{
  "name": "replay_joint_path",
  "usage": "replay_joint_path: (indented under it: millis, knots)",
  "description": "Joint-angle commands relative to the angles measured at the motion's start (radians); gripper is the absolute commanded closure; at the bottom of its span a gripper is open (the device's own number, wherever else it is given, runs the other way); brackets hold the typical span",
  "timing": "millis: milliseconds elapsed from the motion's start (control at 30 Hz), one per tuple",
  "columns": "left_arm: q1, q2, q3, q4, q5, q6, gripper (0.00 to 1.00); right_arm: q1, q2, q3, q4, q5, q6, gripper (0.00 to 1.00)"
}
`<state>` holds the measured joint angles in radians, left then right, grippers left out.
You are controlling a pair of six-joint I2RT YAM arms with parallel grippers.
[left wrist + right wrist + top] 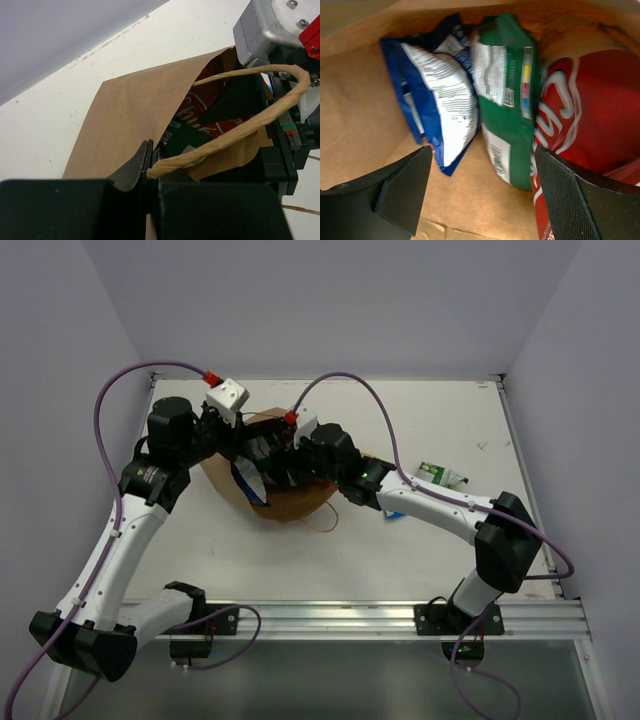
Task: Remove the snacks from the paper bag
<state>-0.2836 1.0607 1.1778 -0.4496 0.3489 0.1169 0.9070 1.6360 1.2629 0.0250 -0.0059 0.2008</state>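
Note:
The brown paper bag (290, 502) lies on its side mid-table, mouth towards the arms. My left gripper (150, 170) is shut on the bag's rim where the twisted loop handle (235, 132) is fixed, holding the mouth up. My right gripper (485, 192) is open inside the bag (360, 100), just short of the snacks. A blue bag (440, 100) lies on the left, a dark green bag (507, 115) in the middle and a red chip bag (585, 125) on the right. The right finger (570, 200) lies against the red bag. The red bag (210, 107) and green bag (182, 140) also show in the left wrist view.
A small green pack (440, 473) and a blue pack (393, 513) lie on the white table (420, 410) right of the bag, beside my right arm. The bag's second loop handle (330, 520) trails on the table. Walls close the table on three sides.

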Motion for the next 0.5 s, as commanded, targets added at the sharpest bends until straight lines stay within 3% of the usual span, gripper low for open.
replay_joint_path:
  millis: [0, 267, 467]
  knots:
    - [-0.003, -0.001, 0.029, 0.003, 0.002, -0.042, 1.0, -0.002, -0.004, 0.044, 0.006, 0.121, 0.002, 0.14]
    - [-0.002, -0.005, 0.022, -0.006, -0.027, -0.039, 1.0, -0.006, -0.12, -0.013, -0.022, 0.314, -0.067, 0.15]
    - [-0.003, -0.005, 0.023, -0.009, -0.03, -0.04, 1.0, -0.007, -0.148, -0.03, -0.045, 0.308, -0.049, 0.16]
